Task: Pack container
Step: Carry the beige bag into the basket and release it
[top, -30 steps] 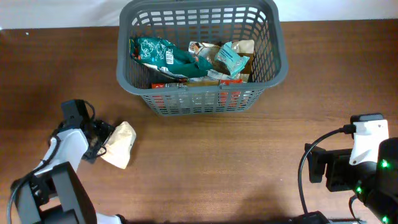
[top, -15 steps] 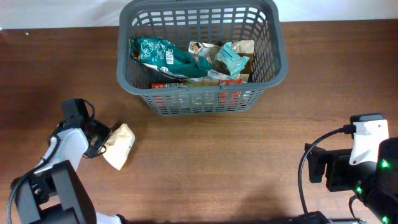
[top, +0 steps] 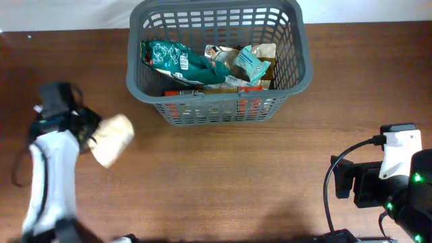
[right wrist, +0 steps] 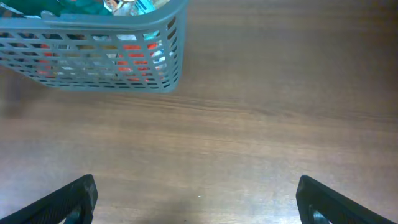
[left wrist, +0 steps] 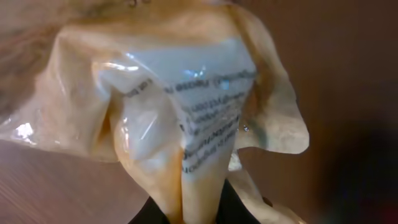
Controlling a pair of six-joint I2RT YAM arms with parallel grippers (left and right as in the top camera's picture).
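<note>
The container (top: 216, 108) is a dark grey slotted basket at the back middle of the table, with several snack packets (top: 202, 64) lying in it. A beige snack packet (top: 111, 138) hangs left of the basket, off the table, pinched at one end by my left gripper (top: 84, 131), which is shut on it. In the left wrist view the packet (left wrist: 180, 106) fills the frame, its lower end squeezed between the dark fingers (left wrist: 146, 216). My right gripper (right wrist: 196, 205) is open and empty over bare wood at the right front; a corner of the basket (right wrist: 93, 56) shows ahead of it.
The table is brown wood (top: 223, 175). The right arm's body (top: 388, 179) with cables sits at the front right corner. A white surface lies beyond the table's back edge.
My left gripper closed on the beige packet and lifted it up and to the left, off the table. The right arm has not moved.
</note>
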